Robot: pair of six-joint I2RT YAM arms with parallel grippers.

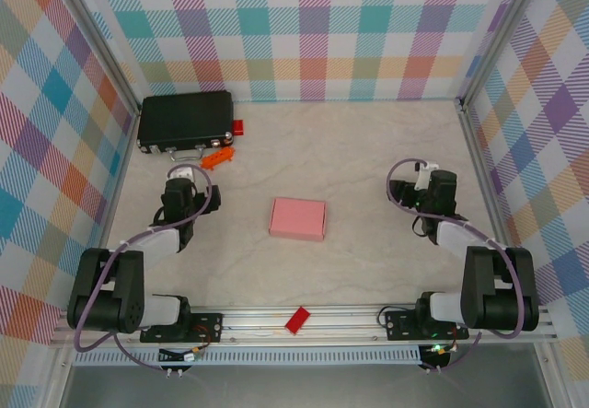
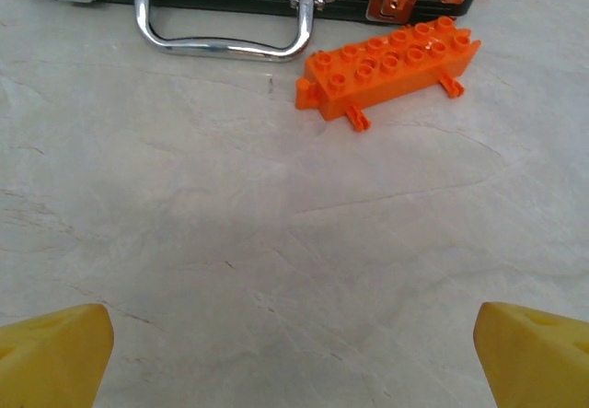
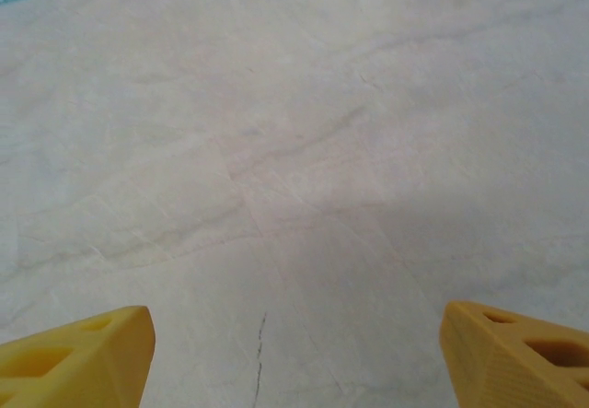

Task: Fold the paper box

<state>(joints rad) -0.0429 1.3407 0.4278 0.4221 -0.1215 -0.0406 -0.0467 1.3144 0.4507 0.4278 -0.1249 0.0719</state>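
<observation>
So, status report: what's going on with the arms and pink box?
Left gripper open, empty. Right gripper open, empty. Box mid-table, folded, untouched. Brick, case back-left, clear.

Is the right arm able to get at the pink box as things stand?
Probably yes. The pink box lies at mid-table, and nothing but bare table lies between it and the right tool, whose jaws stand open and empty.

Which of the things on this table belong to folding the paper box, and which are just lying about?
Part of the job:
- paper box, pink, a small rectangular box mid-table between the arms

Lying about:
- black case, far left corner
- orange brick, just in front of the case
- small red piece, at the case's right end
- red block, by the near rail
</observation>
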